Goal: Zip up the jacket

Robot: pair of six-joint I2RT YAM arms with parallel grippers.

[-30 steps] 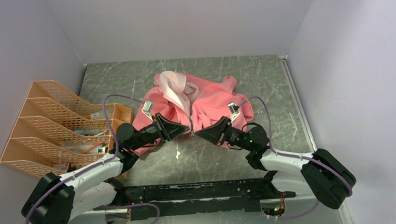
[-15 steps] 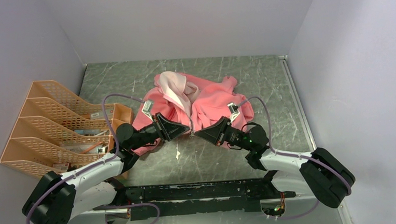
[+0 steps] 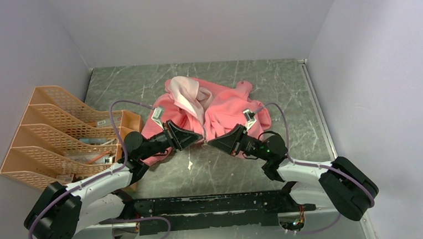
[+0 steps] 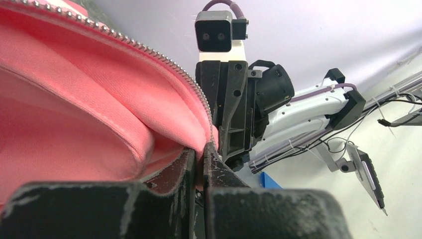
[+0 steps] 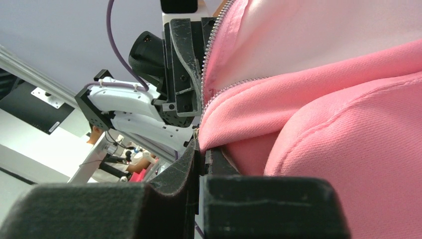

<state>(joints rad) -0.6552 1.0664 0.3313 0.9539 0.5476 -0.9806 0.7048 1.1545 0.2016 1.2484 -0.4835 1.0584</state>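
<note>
Jaws, left and right, pinch the jacket [image 3: 225,107] hem beside the zipper [image 4: 164,58]; uneven pulling could slip fleece free.

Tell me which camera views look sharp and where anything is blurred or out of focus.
Top external: evenly lit, jacket in focus. Left wrist: left end effector blurred up close, zipper teeth crisp. Right wrist: right end effector dark and soft, jacket fabric sharp.

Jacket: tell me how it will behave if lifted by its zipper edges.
Likely floppy: the jacket lies crumpled in soft folds. Probably light: the left gripper and right gripper hold it by thin pinches. Ribbed fleece should resist slipping.
</note>
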